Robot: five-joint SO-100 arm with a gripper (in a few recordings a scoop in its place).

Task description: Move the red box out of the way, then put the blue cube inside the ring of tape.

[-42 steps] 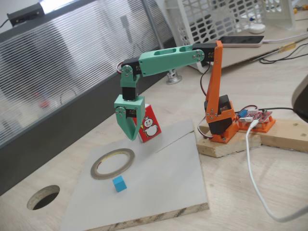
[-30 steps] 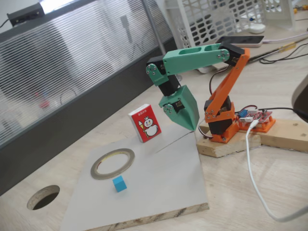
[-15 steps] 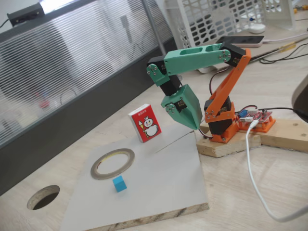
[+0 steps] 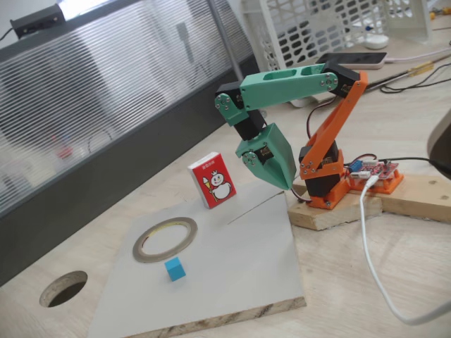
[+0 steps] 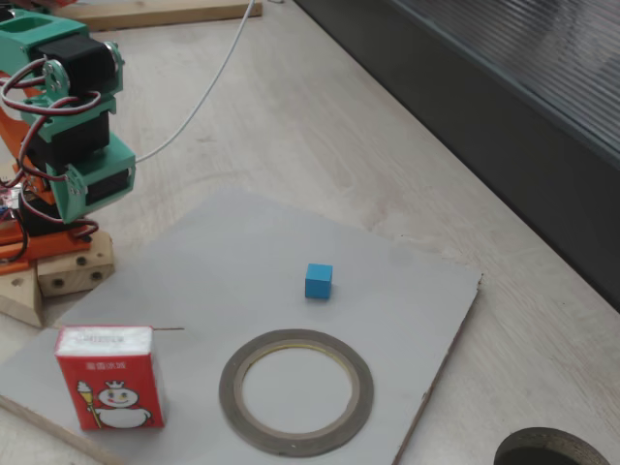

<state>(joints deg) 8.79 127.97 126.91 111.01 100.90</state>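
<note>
The claw (image 4: 284,184) is seen closed and empty; the red box (image 4: 213,181) stands beside it, tape (image 4: 165,239) and cube (image 4: 174,268) farther off.

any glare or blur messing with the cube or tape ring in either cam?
Both fixed views are sharp with soft, even light. In one, the blue cube and ring of tape read cleanly, with glare only on the back panel. In the other, cube and ring are crisp.
</note>
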